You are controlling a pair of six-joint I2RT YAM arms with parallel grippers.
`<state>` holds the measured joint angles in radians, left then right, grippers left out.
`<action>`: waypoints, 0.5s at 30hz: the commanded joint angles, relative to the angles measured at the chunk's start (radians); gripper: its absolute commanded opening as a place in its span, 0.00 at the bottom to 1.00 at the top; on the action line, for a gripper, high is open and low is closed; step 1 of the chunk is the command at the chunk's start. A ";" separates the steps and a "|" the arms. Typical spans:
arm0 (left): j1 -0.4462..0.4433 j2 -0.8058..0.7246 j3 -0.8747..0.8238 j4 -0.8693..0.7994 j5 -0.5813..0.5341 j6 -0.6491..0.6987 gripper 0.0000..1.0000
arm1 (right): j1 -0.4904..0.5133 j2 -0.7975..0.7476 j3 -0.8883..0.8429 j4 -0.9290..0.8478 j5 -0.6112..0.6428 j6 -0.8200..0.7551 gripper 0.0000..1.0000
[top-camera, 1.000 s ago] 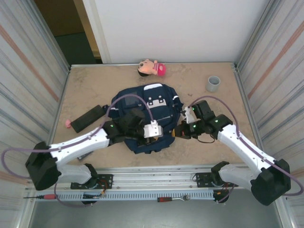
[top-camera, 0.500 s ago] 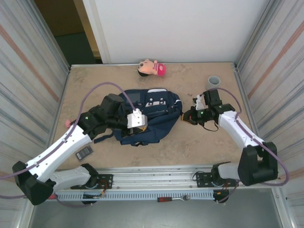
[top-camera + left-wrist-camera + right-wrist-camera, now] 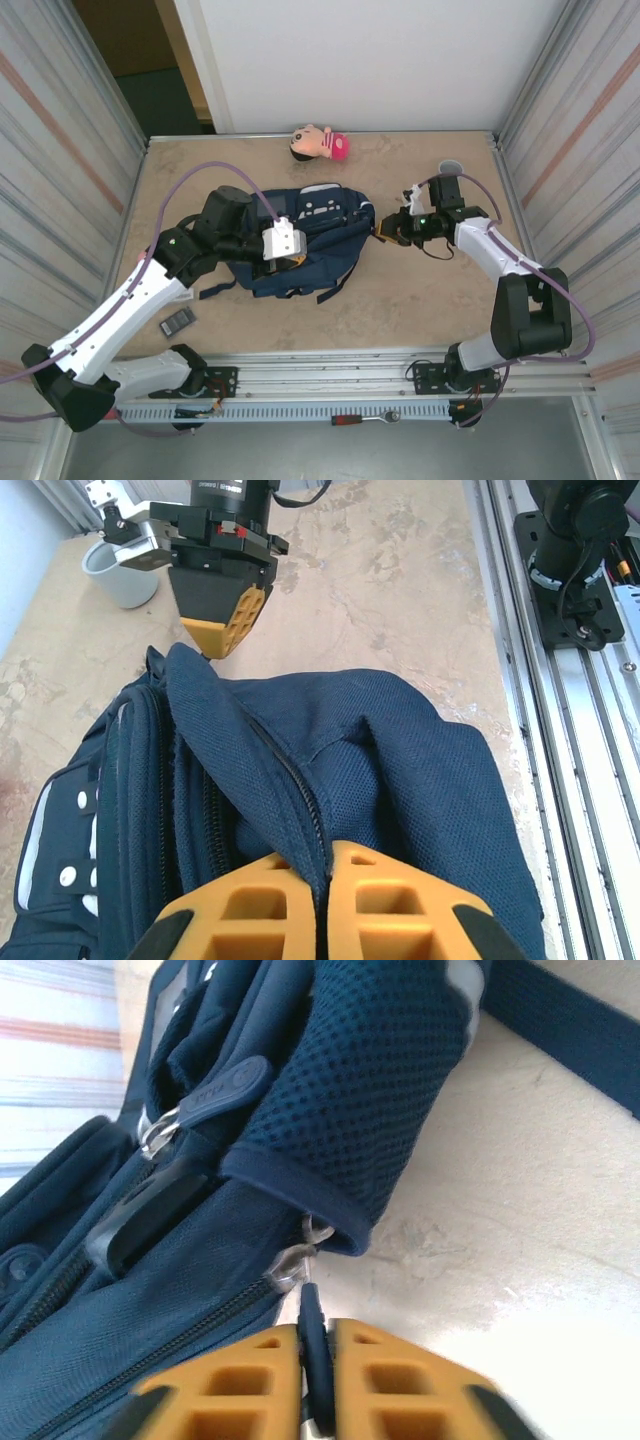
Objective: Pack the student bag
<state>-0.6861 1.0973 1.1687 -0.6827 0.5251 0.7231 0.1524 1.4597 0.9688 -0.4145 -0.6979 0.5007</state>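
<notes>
The student bag [image 3: 330,245], navy with a white patch, lies in the middle of the table, its top toward the right. My left gripper [image 3: 298,258] reaches over it from the left. In the left wrist view that gripper [image 3: 325,880] is shut on the bag's [image 3: 420,780] fabric edge beside the open zipper. My right gripper [image 3: 385,228] sits at the bag's right end. The right wrist view has this gripper [image 3: 316,1360] shut on a dark zipper pull [image 3: 314,1325] hanging from a metal slider on the bag [image 3: 150,1290]. Across the bag, the left wrist view faces the right gripper [image 3: 225,620].
A doll with pink clothes [image 3: 320,143] lies at the far edge. A grey cup [image 3: 450,168] stands at the far right behind my right arm, and shows as the cup [image 3: 120,570] in the left wrist view. A small dark object [image 3: 178,321] lies near the front left.
Both grippers have moved away from the front edge, and the bag lies about where it was. The left arm now covers the black case on the left.
</notes>
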 commanded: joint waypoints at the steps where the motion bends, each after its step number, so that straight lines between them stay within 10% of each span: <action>1: -0.071 -0.022 0.006 0.063 0.065 0.057 0.00 | -0.050 -0.054 -0.009 -0.031 0.113 -0.042 0.34; 3: -0.130 0.010 -0.022 0.069 0.015 0.068 0.06 | -0.050 -0.113 -0.031 -0.068 0.118 -0.056 0.44; 8: -0.161 0.036 -0.063 0.149 0.060 -0.026 0.62 | -0.051 -0.260 -0.074 -0.123 0.138 -0.120 0.50; 15: -0.134 0.046 -0.154 0.220 -0.118 -0.031 0.70 | -0.050 -0.419 -0.150 -0.081 0.142 -0.199 0.52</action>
<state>-0.8303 1.1336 1.0435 -0.5095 0.4904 0.7021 0.0986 1.0801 0.8516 -0.4980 -0.5682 0.3698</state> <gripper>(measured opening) 0.694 0.519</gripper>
